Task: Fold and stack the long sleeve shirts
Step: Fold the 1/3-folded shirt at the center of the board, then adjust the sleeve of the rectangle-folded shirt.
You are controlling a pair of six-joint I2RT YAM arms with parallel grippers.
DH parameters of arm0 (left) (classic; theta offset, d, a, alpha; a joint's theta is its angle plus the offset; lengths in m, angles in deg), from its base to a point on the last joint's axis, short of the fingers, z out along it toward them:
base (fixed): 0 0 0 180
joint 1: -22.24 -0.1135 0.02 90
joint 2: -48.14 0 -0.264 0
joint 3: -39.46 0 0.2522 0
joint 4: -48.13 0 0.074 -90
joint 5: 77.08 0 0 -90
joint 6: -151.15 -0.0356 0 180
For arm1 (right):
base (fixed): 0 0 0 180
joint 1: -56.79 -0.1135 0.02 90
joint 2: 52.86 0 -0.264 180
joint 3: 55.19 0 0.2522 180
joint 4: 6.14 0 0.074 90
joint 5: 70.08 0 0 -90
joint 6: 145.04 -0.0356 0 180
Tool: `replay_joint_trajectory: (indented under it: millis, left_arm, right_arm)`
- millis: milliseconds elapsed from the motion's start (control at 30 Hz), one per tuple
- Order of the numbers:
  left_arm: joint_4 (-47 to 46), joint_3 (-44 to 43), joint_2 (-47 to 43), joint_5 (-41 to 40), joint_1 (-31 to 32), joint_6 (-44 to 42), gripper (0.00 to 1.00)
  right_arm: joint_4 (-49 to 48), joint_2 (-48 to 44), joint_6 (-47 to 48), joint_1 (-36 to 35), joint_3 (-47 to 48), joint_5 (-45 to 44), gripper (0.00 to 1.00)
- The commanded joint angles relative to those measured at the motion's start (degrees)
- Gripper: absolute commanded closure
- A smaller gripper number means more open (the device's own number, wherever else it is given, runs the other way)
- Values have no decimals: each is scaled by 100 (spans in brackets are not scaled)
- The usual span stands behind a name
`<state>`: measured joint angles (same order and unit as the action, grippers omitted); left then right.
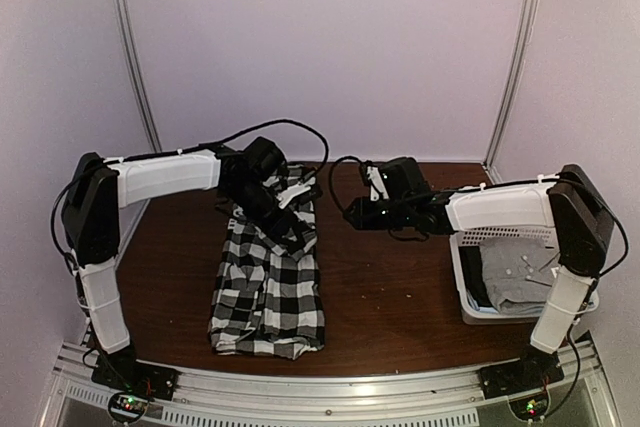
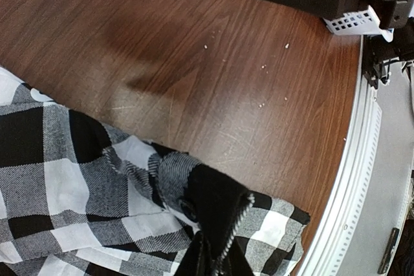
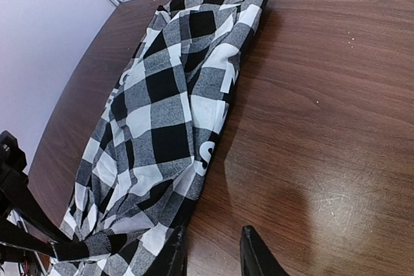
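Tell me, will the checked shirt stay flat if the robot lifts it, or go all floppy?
Probably floppy: the shirt lies in soft folds and wrinkles, so it would likely droop from wherever it is held. It looks thin, so likely light. Pushed, it would probably bunch up rather than slide, as it crumples near the left tool.

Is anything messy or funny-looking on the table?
Yes. The checked shirt lies rumpled and bunched, its edges uneven, not folded flat. Little white specks are scattered on the brown table. A grey shirt sits folded in the basket.
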<state>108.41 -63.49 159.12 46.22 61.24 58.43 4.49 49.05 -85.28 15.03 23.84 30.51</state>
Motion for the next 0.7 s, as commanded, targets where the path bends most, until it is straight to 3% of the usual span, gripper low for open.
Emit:
replay_joint_trajectory:
  millis: [0, 67, 167, 300, 500, 667]
  left_arm:
    - [144, 214, -332, 41, 6, -193, 85]
    - [99, 326, -380, -43, 11, -125, 79]
    - [-276, 590, -631, -271, 11, 211, 62]
    - [-1064, 951, -1169, -1282, -98, 1335, 45]
    - [-1928, 1586, -1376, -1989, -966, 3189, 47]
    - [-2563, 1766, -985, -1733, -1331, 3872, 51]
  right_arm:
    - [230, 1, 341, -96, 0, 187, 71]
    - [266, 35, 396, -141, 15, 256, 71]
    - [270, 88, 484, -244, 44, 367, 70]
    - [572, 38, 730, -436, 29, 397, 68]
    - [1060, -10, 1192, -871, 108, 127, 59]
    - [1488, 156, 1444, -1263, 350, -229, 54]
